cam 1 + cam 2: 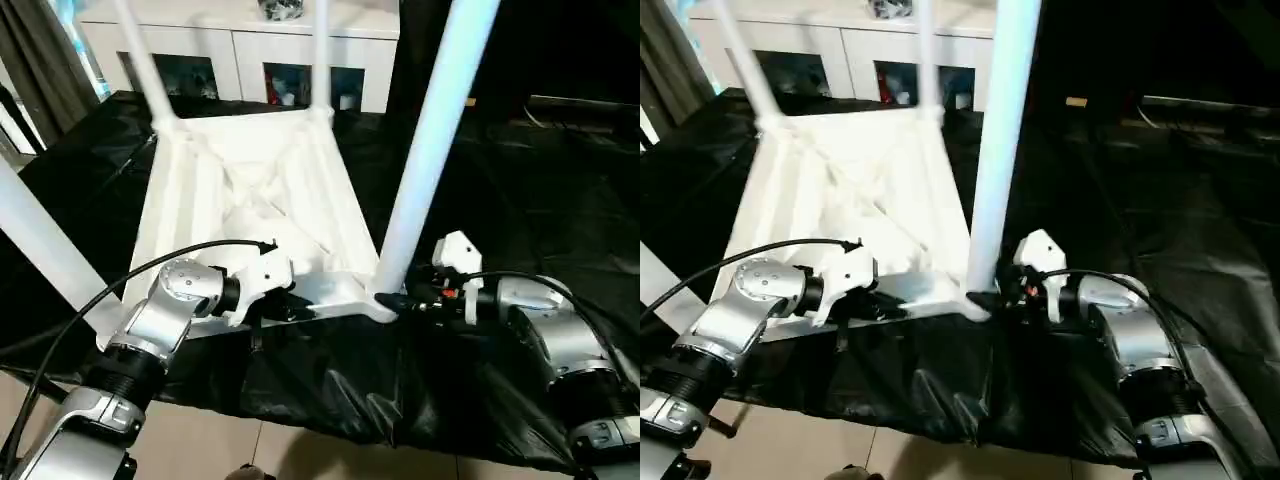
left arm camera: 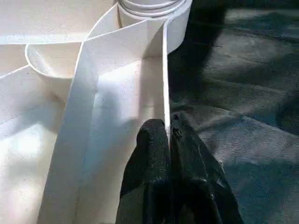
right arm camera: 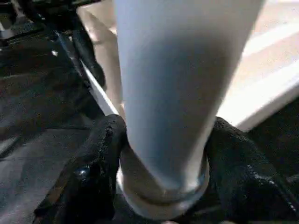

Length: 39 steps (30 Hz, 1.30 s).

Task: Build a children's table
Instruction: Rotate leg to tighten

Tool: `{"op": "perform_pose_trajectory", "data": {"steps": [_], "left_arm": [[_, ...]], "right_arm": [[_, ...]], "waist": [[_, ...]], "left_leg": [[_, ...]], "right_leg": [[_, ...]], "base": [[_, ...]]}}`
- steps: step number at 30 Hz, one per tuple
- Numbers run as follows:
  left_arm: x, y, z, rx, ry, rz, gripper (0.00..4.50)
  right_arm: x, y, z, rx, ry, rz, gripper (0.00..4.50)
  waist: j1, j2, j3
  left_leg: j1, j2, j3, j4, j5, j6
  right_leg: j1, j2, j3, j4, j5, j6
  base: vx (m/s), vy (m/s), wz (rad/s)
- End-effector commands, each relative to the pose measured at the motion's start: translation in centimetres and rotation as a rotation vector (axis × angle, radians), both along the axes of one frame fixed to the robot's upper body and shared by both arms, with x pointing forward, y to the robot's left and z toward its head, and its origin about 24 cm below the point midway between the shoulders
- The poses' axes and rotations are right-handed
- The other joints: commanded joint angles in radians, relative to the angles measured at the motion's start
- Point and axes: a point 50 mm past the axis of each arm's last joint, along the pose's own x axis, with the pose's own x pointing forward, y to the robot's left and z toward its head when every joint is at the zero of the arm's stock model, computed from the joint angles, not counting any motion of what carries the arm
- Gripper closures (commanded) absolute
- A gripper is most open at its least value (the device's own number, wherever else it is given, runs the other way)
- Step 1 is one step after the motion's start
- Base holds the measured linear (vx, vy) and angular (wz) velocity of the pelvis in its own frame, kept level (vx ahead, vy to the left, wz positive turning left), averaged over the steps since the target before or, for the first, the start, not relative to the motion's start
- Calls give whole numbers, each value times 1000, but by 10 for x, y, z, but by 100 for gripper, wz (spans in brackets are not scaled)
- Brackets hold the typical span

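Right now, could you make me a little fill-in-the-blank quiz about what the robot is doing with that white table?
1. The tabletop lies upside down on a ____ cloth.
2. The right gripper is closed around the base of a ____.
3. The left gripper pinches the tabletop's thin ____.
4. Behind the work stands a white ____ with glass doors.

Missing words: black; leg; rim; cabinet
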Motion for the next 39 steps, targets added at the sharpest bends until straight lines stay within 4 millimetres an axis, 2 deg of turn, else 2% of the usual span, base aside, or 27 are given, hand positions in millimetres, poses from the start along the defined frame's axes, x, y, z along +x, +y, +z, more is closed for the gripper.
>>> {"op": "perform_pose_trajectory", "data": {"steps": [1,7,14,17,18,19,21,23,24,25,26,27,29,30,31,32,33,34,35,37,39], "left_arm": [[-1,-11,1,-12,-12,-50,450],[-3,-11,0,-13,-6,-50,450],[-1,-8,-4,-9,-6,6,450],[3,-10,-5,-16,-16,50,450],[8,-14,-4,-29,-42,124,450],[8,-14,-4,-29,-42,124,450],[13,-22,-4,-45,-64,192,450],[14,-33,-4,-60,-71,228,450],[15,-40,-5,-70,-75,250,450],[15,-52,-6,-82,-78,272,450],[14,-64,-7,-93,-77,285,450],[13,-74,-8,-101,-77,294,450],[12,-83,-8,-107,-82,304,450],[12,-88,-8,-110,-86,310,450],[12,-88,-8,-110,-86,310,450],[11,-94,-9,-110,-92,305,450],[8,-104,-9,-109,-100,284,450],[7,-107,-9,-108,-101,273,450],[6,-108,-9,-107,-102,264,450],[6,-103,-9,-102,-105,254,450],[6,-94,-9,-93,-105,249,450]], "right_arm": [[-5,14,-6,3,39,90,208],[-8,16,-7,20,63,111,246],[-14,16,-11,35,82,113,252],[-15,18,-13,47,82,78,252],[-11,21,-20,48,90,-47,252],[-11,21,-20,48,90,-47,252],[-8,26,-27,48,92,-166,252],[-6,33,-33,48,87,-256,252],[-5,37,-37,47,84,-315,252],[-3,45,-42,48,87,-394,252],[0,55,-45,49,90,-470,253],[2,62,-47,51,96,-521,253],[4,70,-47,51,102,-558,253],[5,75,-47,50,106,-576,253],[5,75,-47,50,106,-576,253],[7,81,-45,57,96,-582,253],[10,93,-39,73,67,-578,253],[12,97,-37,80,53,-575,253],[13,98,-33,105,41,-567,198],[14,93,-30,146,51,-569,198],[14,82,-29,173,64,-561,175]], "waist": [[1,-11,-59],[11,-13,-62],[15,-13,-62],[17,-12,-61],[16,-13,-59],[15,-12,-56],[9,-17,-53],[3,-15,-45],[2,-15,-43],[-4,-15,-35],[-8,-13,-31],[-19,-17,-28],[-23,-14,-29],[-24,-11,-32],[-26,-14,-36],[-24,-13,-39],[-25,-14,-41],[-24,-15,-45],[-24,-15,-45],[-21,-12,-45],[-19,-13,-49]], "left_leg": [[19,48,-6,-61,-94,113],[18,47,-4,-57,-62,119],[20,47,-4,-57,-68,114],[21,47,-4,-58,-77,107],[23,48,-4,-61,-90,97],[23,49,-4,-64,-103,91],[22,47,-7,-71,-146,65],[27,49,-6,-81,-222,19],[29,49,-8,-84,-243,6],[30,46,-10,-91,-302,-20],[34,46,-11,-94,-339,-32],[46,42,-17,-94,-411,-56],[51,40,-21,-95,-434,-57],[50,39,-23,-98,-428,-53],[47,40,-22,-101,-406,-44],[46,41,-22,-101,-387,-38],[42,41,-17,-103,-345,-28],[37,38,-17,-102,-303,-15],[35,39,-15,-99,-278,2],[35,37,-12,-96,-267,19],[30,37,-11,-93,-234,39]], "right_leg": [[44,-55,41,-60,88,-295],[45,-54,41,-54,134,-290],[44,-53,41,-55,126,-287],[44,-53,41,-57,111,-285],[42,-54,43,-60,91,-281],[41,-55,43,-63,71,-279],[44,-56,42,-72,-13,-262],[35,-58,47,-87,-150,-233],[33,-58,47,-90,-186,-224],[31,-58,47,-99,-286,-198],[28,-59,48,-105,-339,-183],[20,-63,50,-120,-457,-145],[18,-65,50,-129,-503,-121],[20,-64,51,-130,-499,-110],[24,-61,52,-130,-455,-108],[26,-61,53,-128,-417,-112],[26,-56,56,-122,-332,-127],[32,-54,57,-113,-265,-141],[32,-52,59,-110,-219,-157],[33,-54,62,-111,-203,-173],[38,-55,62,-106,-159,-179]], "base": [[0,0,0],[0,0,0],[0,0,0],[0,0,0],[0,0,0],[0,0,0],[0,0,0],[0,0,0],[0,0,0],[0,0,0],[0,0,0],[0,0,0],[0,0,0],[0,0,0],[0,0,0],[0,0,0],[0,0,0],[0,0,0],[0,0,0],[0,0,0],[0,0,0]]}}
